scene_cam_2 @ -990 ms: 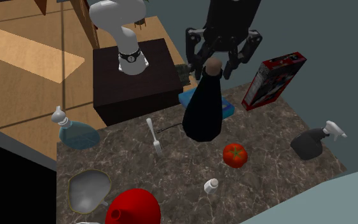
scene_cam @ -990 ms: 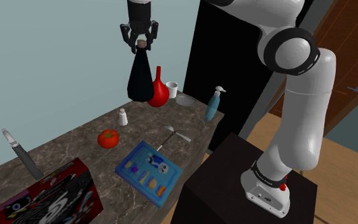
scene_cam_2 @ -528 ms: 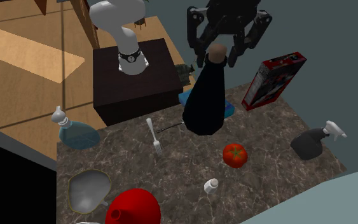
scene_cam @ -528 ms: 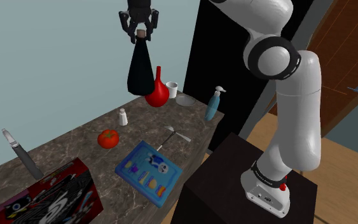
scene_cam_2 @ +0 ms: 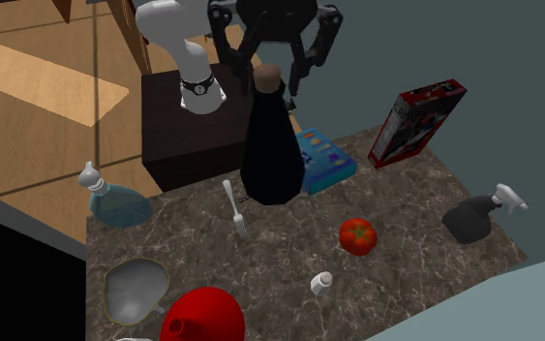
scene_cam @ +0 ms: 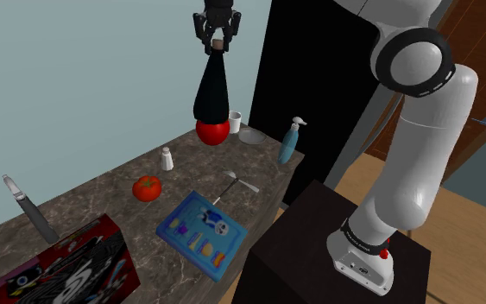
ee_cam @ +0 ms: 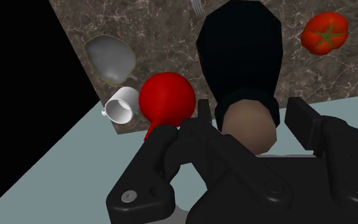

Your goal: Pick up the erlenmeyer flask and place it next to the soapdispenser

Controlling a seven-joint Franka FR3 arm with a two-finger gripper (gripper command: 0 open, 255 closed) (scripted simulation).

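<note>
Hanging high over the worktop: black erlenmeyer flask, pinched at its corked neck by your hand. Swing could loosen it, or clip the red vase nearing the blue soap dispenser.

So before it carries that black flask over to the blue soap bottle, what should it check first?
1. Grip: the gripper is shut on the flask at its neck, just under the brown stopper: ok.
2. Height: the flask hangs in the air, above the counter and the red vase: ok.
3. Target: the soap dispenser stands upright near the counter's edge: ok.
4. Landing spot: there is bare counter beside the dispenser, between the fork and the grey plate: ok.
5. Flask hanging straight in the fingers: ok.
</note>
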